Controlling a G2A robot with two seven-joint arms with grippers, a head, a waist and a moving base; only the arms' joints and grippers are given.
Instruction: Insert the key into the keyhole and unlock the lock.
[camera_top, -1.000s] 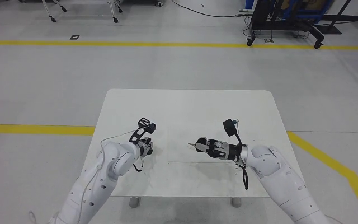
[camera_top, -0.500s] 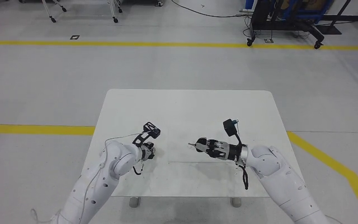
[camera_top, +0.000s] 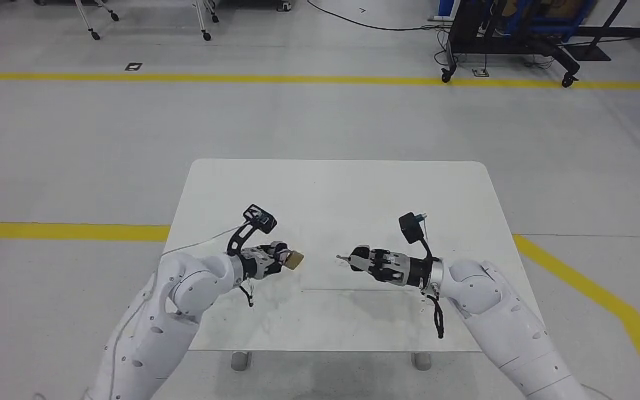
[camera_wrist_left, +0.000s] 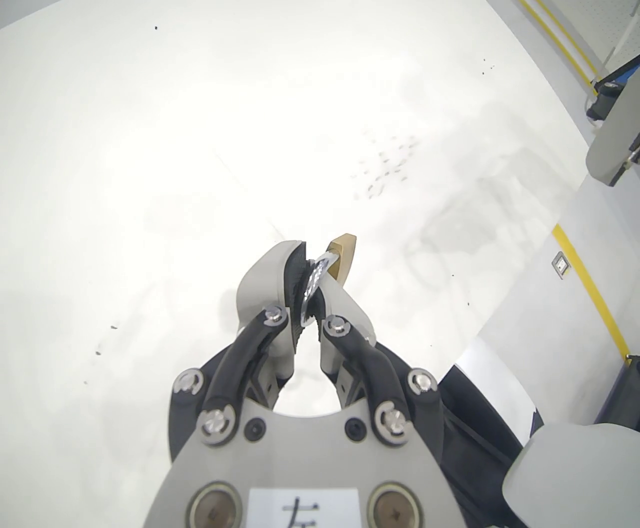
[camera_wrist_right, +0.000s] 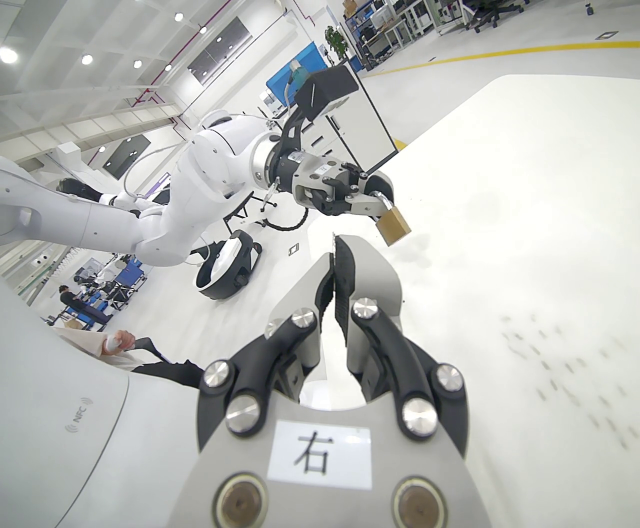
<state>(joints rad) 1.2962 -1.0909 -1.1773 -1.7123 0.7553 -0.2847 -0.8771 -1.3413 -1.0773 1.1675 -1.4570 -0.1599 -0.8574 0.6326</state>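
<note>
- The left claw (camera_top: 282, 259) is in the lower left-centre of the top view, over the white desk (camera_top: 400, 195), and it is clamped on the lock
- The lock (camera_top: 294, 260) is a small brass padlock; its body sticks out past the left claw's tips toward the middle of the frame
- In the left wrist view the silver shackle (camera_wrist_left: 313, 279) is pinched between the black pads, with the brass body just beyond the tips
- The right claw (camera_top: 347, 260) is in the lower right-centre of the top view, level with the left claw and pointing at it
- The two claws face each other tip to tip, near one another but with a bare strip of desk showing between them
- In the right wrist view the right claw's pads are pressed almost together, with a thin metal edge caught between the tips
- That edge is probably the key (camera_wrist_right: 333, 239), seen edge-on and too slim to be sure of
- The same view shows the lock hanging tilted from the left claw, straight ahead of the right claw's tips and not touching them
- The lock appears to be held off the desk, with a faint shadow beneath it
</note>
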